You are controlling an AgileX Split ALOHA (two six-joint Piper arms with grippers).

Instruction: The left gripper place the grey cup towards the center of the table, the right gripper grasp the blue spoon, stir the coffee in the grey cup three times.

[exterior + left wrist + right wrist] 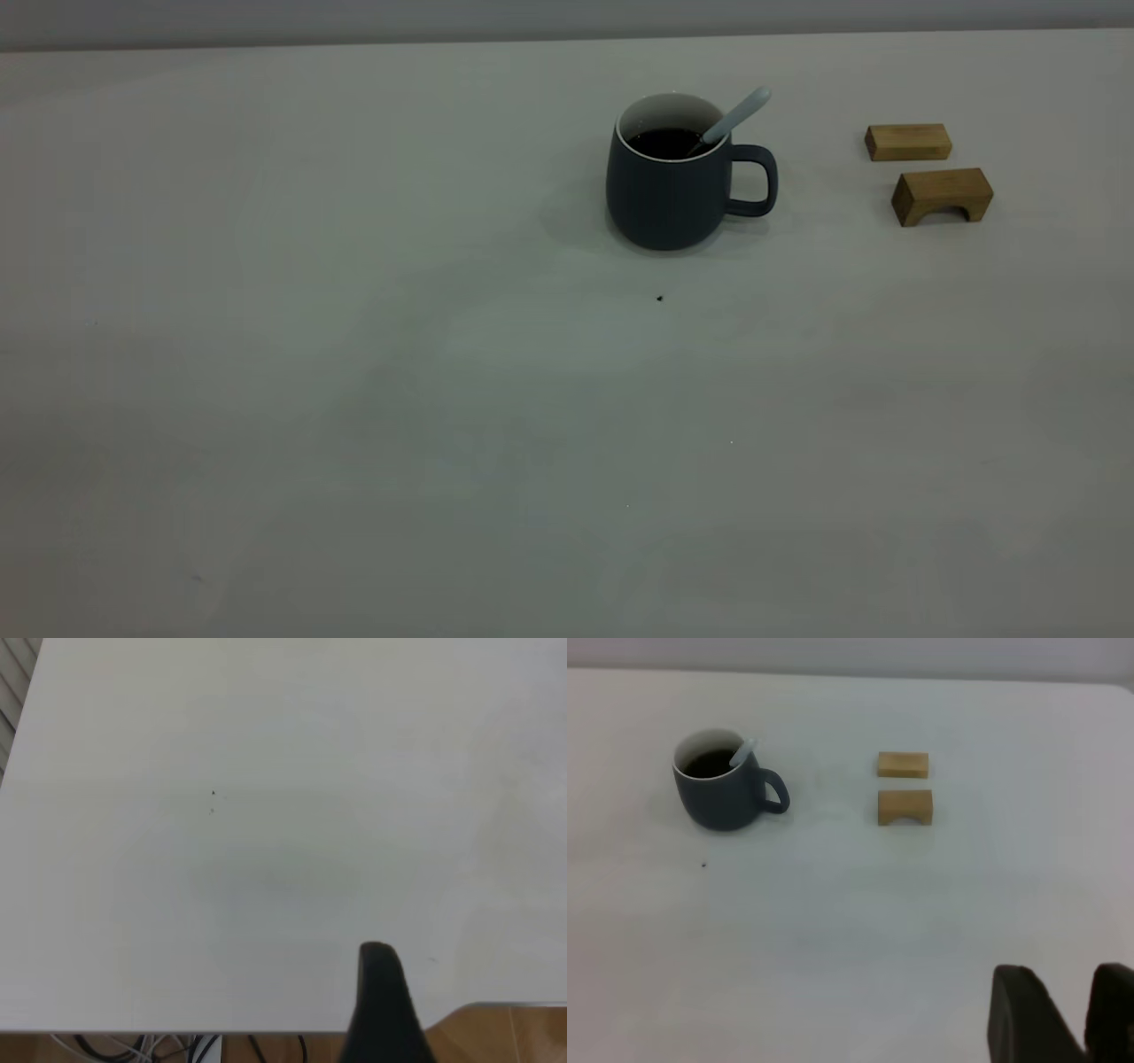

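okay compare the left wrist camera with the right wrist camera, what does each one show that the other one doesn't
Only the left wrist view: the left pincer's one visible finger, cables and brown floor past the table's edge.

Only the right wrist view: the grey cup with coffee, the blue spoon leaning inside it, two wooden blocks beside the cup, and the right pincer, open and far from the cup.

Both: the off-white table and a dark speck on it.

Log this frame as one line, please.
grey cup upright, handle toward wooden blocks | blue spoon standing in coffee | left gripper, right gripper away from cup, holding nothing
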